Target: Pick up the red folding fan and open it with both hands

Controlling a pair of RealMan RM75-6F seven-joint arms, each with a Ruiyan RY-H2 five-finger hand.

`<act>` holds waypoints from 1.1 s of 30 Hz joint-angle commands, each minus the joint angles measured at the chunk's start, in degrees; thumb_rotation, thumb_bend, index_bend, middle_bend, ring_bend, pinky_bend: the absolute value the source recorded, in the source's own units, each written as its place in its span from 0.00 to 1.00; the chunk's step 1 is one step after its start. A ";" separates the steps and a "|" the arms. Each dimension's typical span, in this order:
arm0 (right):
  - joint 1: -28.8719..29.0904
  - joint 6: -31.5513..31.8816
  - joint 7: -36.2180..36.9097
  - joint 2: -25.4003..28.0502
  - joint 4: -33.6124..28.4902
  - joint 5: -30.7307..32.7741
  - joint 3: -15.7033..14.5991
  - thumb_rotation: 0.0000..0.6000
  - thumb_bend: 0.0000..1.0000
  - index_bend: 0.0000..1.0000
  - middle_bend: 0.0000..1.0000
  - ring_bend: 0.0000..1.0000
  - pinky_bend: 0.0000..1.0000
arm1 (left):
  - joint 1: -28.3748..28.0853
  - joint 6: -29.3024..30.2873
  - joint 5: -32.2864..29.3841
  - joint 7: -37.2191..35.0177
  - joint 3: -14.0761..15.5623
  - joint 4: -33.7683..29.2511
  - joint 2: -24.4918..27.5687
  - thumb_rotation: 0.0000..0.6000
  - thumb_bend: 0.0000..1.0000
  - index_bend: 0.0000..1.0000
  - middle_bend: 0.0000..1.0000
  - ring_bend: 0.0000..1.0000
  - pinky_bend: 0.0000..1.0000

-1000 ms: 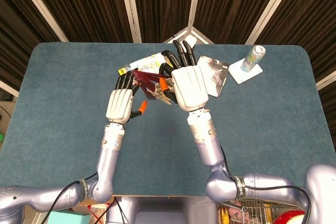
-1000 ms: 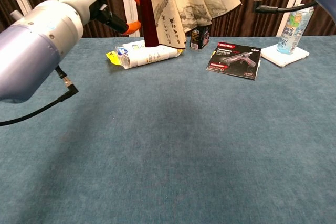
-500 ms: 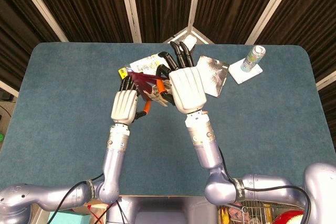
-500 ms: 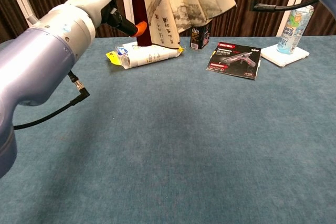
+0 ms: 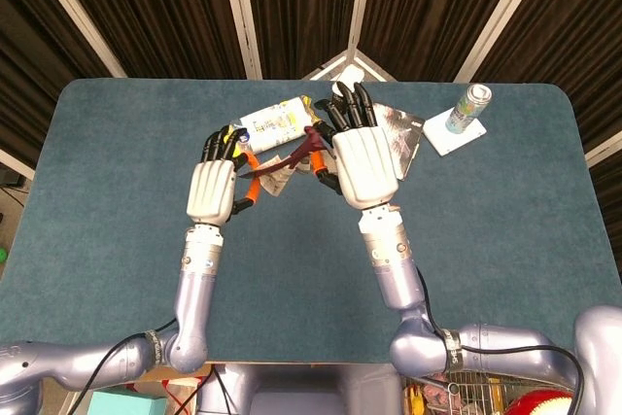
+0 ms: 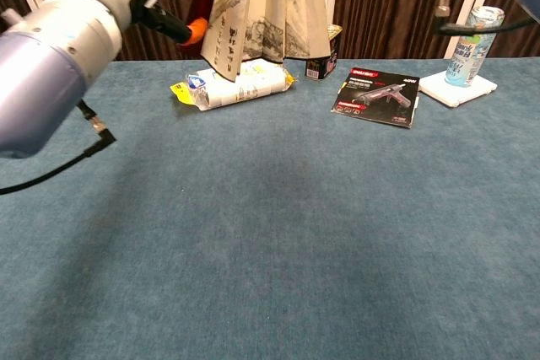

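1. From the head view, the left hand [image 5: 213,190] and the right hand [image 5: 364,164] are hovering side by side above the middle of the blue table [image 5: 107,191], backs up. Between them they are holding the red folding fan [image 5: 288,160]; each is gripping one end of it, and the fan is spanning the gap, partly spread. A white packet [image 5: 275,122] is lying just beyond the left hand's fingertips, a dark booklet [image 5: 400,135] is showing past the right hand, and a drink can [image 5: 473,104] is standing on a white coaster [image 5: 453,130] at far right.

2. In the chest view, the left hand [image 6: 173,18] is gripping the fan's [image 6: 261,10] dark red outer stick, and the painted paper leaf is hanging down, fanned out, above the white packet [image 6: 236,88]. The right hand itself is not showing here. A small dark box [image 6: 321,63] is sitting behind the fan, with the booklet [image 6: 378,96] and can [image 6: 469,35] off to the right.
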 commanded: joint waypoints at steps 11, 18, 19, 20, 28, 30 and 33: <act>-2.86 0.59 1.03 3.08 0.54 -1.13 -3.07 1.00 0.70 0.79 0.29 0.07 0.05 | 3.27 0.24 -0.81 -0.39 -0.52 -4.82 8.16 1.00 0.64 0.65 0.12 0.00 0.00; -4.84 0.67 1.73 5.35 1.30 -2.81 -5.40 1.00 0.70 0.79 0.29 0.07 0.05 | 4.77 0.23 -0.62 -1.20 -0.66 -7.71 12.58 1.00 0.64 0.65 0.12 0.00 0.00; -5.20 0.70 1.93 5.67 1.41 -2.98 -5.74 1.00 0.70 0.79 0.29 0.07 0.05 | 4.97 0.27 -0.62 -1.29 -0.71 -7.99 13.16 1.00 0.64 0.65 0.12 0.00 0.00; -5.58 0.76 2.16 6.00 1.60 -3.18 -6.08 1.00 0.70 0.79 0.29 0.07 0.05 | 5.15 0.25 -0.67 -1.39 -0.72 -8.28 13.71 1.00 0.64 0.65 0.12 0.00 0.00; -8.73 1.22 3.95 8.14 3.64 -5.06 -9.50 1.00 0.70 0.79 0.29 0.07 0.05 | 6.60 0.18 -0.42 -2.06 -0.39 -9.47 17.65 1.00 0.64 0.65 0.12 0.00 0.00; -9.46 1.26 4.73 8.55 4.17 -5.45 -10.15 1.00 0.70 0.79 0.29 0.07 0.05 | 6.88 0.12 -0.39 -2.38 -0.25 -9.65 18.48 1.00 0.64 0.65 0.12 0.00 0.00; -10.37 1.38 5.54 9.06 5.03 -5.92 -10.92 1.00 0.70 0.79 0.29 0.07 0.05 | 7.18 0.15 -0.41 -2.80 -0.18 -9.71 19.33 1.00 0.64 0.65 0.12 0.00 0.00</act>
